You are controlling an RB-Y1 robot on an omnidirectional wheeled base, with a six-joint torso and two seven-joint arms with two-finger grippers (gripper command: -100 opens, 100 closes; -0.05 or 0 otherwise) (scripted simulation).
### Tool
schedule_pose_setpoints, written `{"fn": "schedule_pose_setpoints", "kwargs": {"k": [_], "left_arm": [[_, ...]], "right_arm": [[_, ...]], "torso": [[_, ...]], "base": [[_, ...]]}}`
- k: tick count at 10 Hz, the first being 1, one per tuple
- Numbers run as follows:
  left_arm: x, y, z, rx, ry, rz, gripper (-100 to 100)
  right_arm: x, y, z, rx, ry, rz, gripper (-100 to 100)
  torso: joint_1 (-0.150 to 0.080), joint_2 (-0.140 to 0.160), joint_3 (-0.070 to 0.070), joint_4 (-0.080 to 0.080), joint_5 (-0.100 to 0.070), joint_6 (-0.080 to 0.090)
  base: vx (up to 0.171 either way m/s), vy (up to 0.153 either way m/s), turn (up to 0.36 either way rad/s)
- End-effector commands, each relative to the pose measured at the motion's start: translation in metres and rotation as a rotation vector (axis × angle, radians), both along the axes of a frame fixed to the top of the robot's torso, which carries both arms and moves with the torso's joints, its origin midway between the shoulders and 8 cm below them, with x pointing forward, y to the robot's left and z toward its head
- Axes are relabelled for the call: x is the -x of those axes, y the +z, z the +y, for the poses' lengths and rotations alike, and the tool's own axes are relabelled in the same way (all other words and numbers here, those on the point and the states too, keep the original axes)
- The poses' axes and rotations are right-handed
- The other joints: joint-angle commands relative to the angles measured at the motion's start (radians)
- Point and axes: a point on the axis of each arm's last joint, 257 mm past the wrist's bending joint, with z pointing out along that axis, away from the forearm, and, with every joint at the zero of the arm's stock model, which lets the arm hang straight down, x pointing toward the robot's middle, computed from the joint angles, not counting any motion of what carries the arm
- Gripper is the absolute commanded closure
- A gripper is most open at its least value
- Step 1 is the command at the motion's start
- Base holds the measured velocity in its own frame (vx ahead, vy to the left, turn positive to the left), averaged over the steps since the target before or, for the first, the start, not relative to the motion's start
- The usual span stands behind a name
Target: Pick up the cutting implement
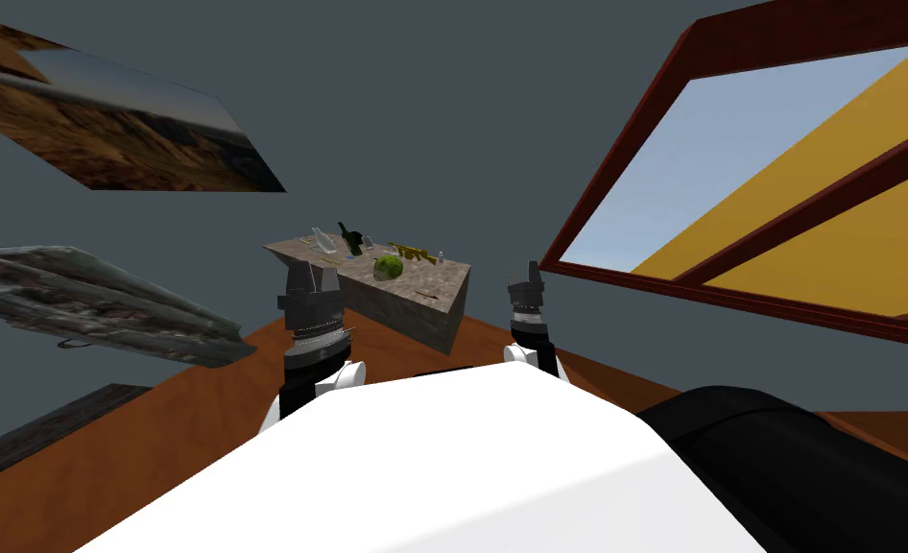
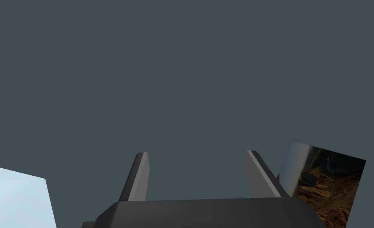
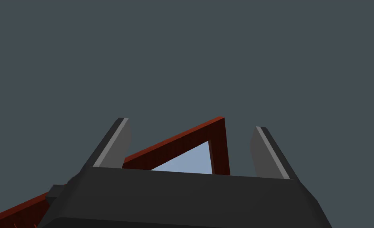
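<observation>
Gaping empty: left pincer (image 2: pixel 197 153), right pincer (image 3: pixel 191 124).

head: down, table (image 1: pixel 414 309) well ahead | wrists: up at wall (image 2: pixel 182 79) | right/head share window (image 1: pixel 759 182)

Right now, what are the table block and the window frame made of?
The table block looks like stone: mottled grey-brown speckles, matte finish. The window frame looks like dark red wood, faint grain streaks showing, though it may only be painted so.
</observation>
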Motion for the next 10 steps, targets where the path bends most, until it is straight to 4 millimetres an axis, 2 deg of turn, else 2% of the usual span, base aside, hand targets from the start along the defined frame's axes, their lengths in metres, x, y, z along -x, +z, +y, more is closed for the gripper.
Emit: {"fn": "schedule_pose_setpoints", "kwargs": {"k": [1, 4, 7, 10], "left_arm": [[-0.004, -0.005, 0.001, -0.022, -0.004, 0.028, -100], [-0.018, -0.026, 0.011, -0.072, 0.003, 0.130, -100], [-0.036, -0.054, 0.033, -0.115, 0.035, 0.267, -100], [-0.044, -0.069, 0.045, -0.122, 0.054, 0.341, -100]], "right_arm": [[0.000, 0.000, 0.000, 0.000, 0.000, 0.000, 0], [0.000, 0.000, 0.000, 0.000, 0.000, 0.000, 0], [0.000, 0.000, 0.000, 0.000, 0.000, 0.000, 0], [0.000, 0.000, 0.000, 0.000, 0.000, 0.000, 0]], "torso": [[0.000, 0.000, 0.000, 0.000, 0.000, 0.000], [-0.001, 0.001, 0.001, 0.000, 0.000, 0.000], [-0.002, 0.001, 0.001, 0.000, 0.000, 0.000], [-0.001, 0.001, 0.000, 0.000, 0.000, 0.000]], "base": [[-0.004, -0.007, -0.086], [-0.013, -0.021, -0.111], [-0.015, -0.032, -0.199], [-0.004, -0.020, -0.096]]}}
